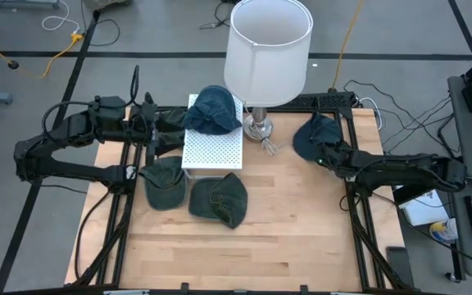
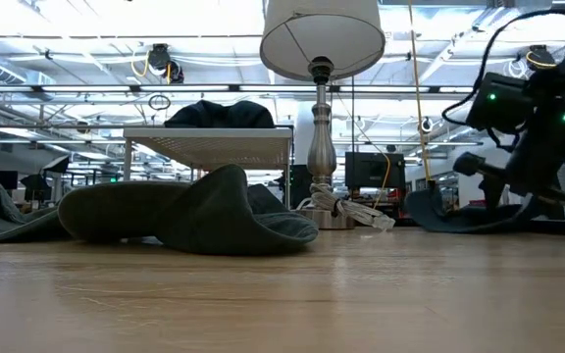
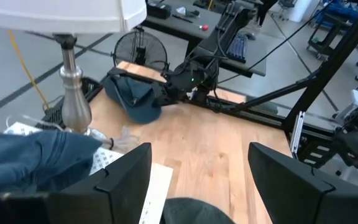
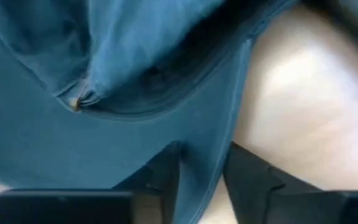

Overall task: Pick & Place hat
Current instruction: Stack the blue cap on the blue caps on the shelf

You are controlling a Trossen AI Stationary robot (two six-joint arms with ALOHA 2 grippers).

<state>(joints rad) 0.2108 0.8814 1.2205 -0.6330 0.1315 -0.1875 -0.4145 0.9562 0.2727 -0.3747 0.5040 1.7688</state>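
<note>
Here the right gripper (image 4: 202, 177) has its fingers (image 4: 160, 174) narrowed around the edge of the blue hat (image 4: 73, 124), a fold of fabric between them, the hat lying on the bench (image 1: 293, 221) near the lamp (image 1: 266, 57). Farther off, the left gripper (image 3: 197, 180) hovers wide open, holding nothing.

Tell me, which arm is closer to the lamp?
Right, though not by much. The right gripper is on a blue hat just beside the lamp. The left gripper is open on the other side, past the white stand.
</note>
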